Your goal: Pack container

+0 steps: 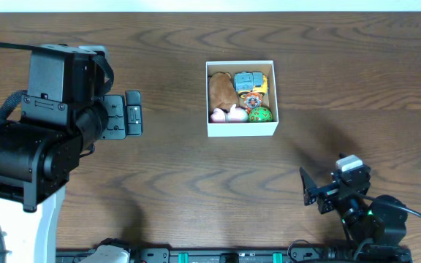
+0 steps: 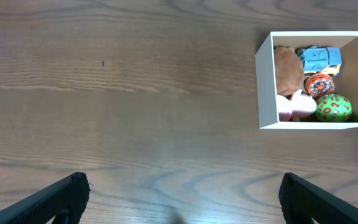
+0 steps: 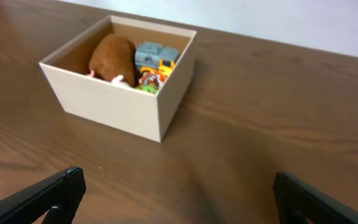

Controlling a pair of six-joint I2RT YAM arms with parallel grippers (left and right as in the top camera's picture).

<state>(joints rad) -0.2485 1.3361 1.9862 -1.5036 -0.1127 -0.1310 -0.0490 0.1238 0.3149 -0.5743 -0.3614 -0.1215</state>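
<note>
The container (image 1: 241,128) is a square white box on the wooden table, also in the left wrist view (image 2: 265,87) and the right wrist view (image 3: 110,102). It holds a brown plush (image 1: 221,90), a blue and yellow toy (image 1: 251,80), an orange round toy (image 1: 252,99), a green ball (image 1: 260,115) and a pink toy (image 1: 229,115). My left gripper (image 2: 182,193) is open and empty, left of the box. My right gripper (image 3: 179,196) is open and empty, at the front right, away from the box.
The left arm's large black body (image 1: 42,139) stands at the table's left. The right arm (image 1: 357,201) sits low at the front right edge. Bare wooden table (image 1: 181,183) surrounds the box.
</note>
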